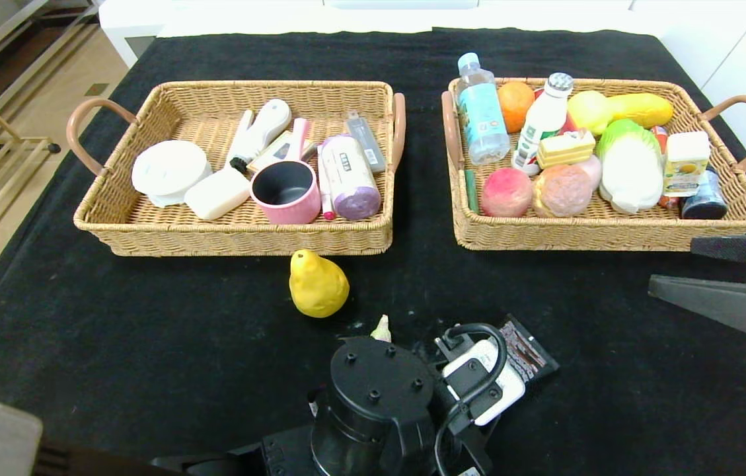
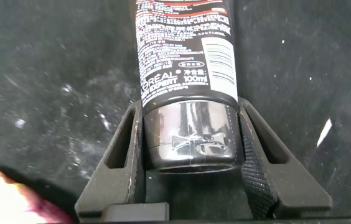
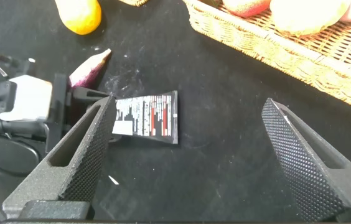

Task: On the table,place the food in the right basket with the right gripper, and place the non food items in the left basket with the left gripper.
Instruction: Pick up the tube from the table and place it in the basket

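Here, glossy black tube (image 2: 187,68), wicker trays (image 1: 234,238), knobbly pear (image 1: 318,285)

Bare black tabletop (image 1: 115,330) lies open on the left, in front of the left basket (image 1: 234,238). The pear (image 1: 318,285) stands just before that basket's front wall, beside the left arm's way up to it. Inside, a bare patch of weave shows at the back left corner. The right basket (image 1: 610,231) is crowded throughout.
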Available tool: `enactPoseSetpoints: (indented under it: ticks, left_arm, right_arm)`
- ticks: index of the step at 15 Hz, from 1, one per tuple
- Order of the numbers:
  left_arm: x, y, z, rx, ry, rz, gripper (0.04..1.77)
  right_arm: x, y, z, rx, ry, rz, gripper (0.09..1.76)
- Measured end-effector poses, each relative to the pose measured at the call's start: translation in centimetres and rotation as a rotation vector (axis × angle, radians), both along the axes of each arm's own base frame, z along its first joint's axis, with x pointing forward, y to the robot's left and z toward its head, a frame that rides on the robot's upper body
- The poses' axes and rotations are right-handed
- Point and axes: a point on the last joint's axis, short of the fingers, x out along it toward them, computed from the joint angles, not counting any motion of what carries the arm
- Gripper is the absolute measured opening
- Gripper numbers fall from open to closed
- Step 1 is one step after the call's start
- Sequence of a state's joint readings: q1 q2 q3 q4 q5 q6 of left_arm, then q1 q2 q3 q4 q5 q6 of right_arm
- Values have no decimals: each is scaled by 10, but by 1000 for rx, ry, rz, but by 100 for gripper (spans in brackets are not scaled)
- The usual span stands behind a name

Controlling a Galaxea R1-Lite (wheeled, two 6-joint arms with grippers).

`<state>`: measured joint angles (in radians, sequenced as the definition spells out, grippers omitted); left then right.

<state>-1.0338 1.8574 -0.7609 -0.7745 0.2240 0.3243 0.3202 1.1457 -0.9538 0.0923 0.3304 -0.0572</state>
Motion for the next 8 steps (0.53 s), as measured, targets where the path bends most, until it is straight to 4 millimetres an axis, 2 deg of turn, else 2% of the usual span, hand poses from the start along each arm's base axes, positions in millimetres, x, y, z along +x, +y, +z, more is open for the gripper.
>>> enactPoseSetpoints:
  ticks: [8]
  left_arm:
    - [-5, 8, 26, -46, -56, 0, 89]
  right_arm:
    - [2, 1, -1, -2, 6, 0, 171]
